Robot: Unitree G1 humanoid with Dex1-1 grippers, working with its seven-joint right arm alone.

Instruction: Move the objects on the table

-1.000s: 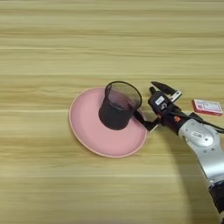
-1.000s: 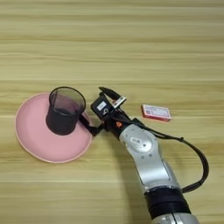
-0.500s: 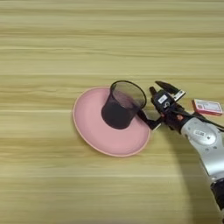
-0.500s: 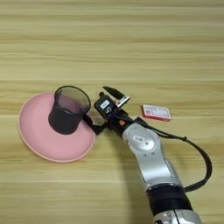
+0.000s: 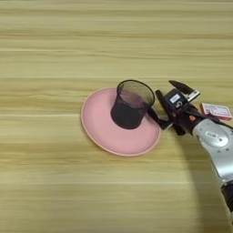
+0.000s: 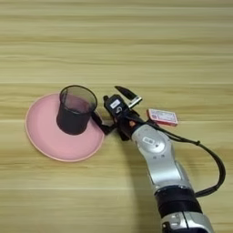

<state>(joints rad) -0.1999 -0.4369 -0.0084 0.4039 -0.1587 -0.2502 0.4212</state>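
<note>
Pink plate [image 5: 119, 139] lies mid-counter [image 5: 68, 54], the black mesh cup [image 5: 130, 103] upright on it toward its right side. Hand [image 6: 112, 109] just right of the cup, fingers spread, grasping nothing. A small red-and-white box [image 6: 162, 117] lies beyond. Dragging the plate and cup to the right; next, pick a target.

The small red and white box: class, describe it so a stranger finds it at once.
Start at the pink plate holding the black mesh cup. Go right past the robot's tool; the small box lies flat on the table, the only rectangular, red-and-white thing.
</note>
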